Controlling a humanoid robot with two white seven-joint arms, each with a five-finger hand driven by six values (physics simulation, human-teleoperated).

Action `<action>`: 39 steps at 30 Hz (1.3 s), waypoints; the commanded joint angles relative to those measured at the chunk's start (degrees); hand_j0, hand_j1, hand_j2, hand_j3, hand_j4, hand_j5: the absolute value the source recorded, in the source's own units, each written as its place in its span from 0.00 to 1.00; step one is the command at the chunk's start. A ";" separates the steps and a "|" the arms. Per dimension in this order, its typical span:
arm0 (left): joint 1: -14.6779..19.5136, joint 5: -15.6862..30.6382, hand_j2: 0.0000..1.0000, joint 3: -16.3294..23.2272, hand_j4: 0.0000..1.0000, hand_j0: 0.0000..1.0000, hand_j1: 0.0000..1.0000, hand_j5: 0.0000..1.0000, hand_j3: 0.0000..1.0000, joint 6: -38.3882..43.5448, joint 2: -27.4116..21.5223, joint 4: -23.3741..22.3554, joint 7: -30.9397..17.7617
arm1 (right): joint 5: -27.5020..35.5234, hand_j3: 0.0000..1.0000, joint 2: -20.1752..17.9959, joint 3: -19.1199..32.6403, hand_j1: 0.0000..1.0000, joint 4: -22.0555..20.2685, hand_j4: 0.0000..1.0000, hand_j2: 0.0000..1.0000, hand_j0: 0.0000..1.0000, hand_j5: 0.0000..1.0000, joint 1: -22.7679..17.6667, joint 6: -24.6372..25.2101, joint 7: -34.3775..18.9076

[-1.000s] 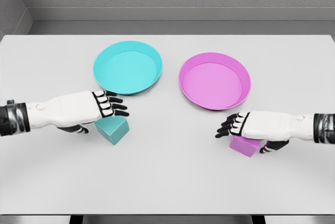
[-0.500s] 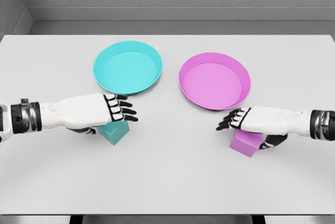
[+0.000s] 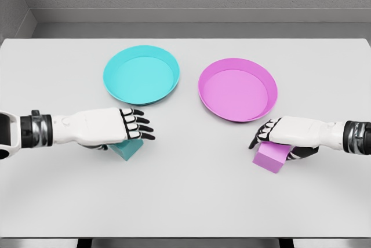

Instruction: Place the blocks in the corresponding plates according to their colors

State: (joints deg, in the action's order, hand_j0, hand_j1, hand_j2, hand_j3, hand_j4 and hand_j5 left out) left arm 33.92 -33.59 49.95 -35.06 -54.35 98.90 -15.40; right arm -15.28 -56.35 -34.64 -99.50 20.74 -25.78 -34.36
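Head view shows the left robot hand point(image 3: 116, 127) over the cyan block point(image 3: 130, 147) and the right robot hand point(image 3: 284, 134) over the pink block point(image 3: 270, 156), both on the worktop point(image 3: 191, 201); whether either grips is unclear. Blocks look rigid, light, smooth: pinch opposite flat faces.

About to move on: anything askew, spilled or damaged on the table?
Nothing stands out. Both plates, cyan and pink, sit flat and empty. The cyan block lies under the left hand, the pink block under the right hand, both sitting at an angle.
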 commanded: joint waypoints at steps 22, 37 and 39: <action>3.69 -1.65 1.00 4.19 1.00 1.00 1.00 1.00 1.00 0.06 2.49 -1.61 -3.05 | -0.28 0.57 -0.25 1.41 0.57 -0.96 0.57 0.57 0.57 0.57 3.25 -0.06 0.00; 4.13 -0.86 0.56 3.93 0.56 0.56 0.56 0.56 0.56 0.06 2.41 -1.61 -5.78 | 0.52 0.57 0.01 3.96 0.57 -0.87 0.57 0.57 0.57 0.57 6.33 2.14 0.17; 4.13 -0.34 0.54 3.84 0.54 0.54 0.54 0.54 0.54 0.06 2.41 -1.61 -5.69 | 0.52 0.56 0.01 3.96 0.56 -0.87 0.56 0.56 0.56 0.56 6.59 2.67 0.17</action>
State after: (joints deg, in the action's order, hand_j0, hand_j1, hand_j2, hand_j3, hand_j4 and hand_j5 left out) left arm 38.06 -34.62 53.88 -35.10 -51.89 97.26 -21.15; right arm -15.03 -56.31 -30.68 -100.38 27.33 -24.03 -34.22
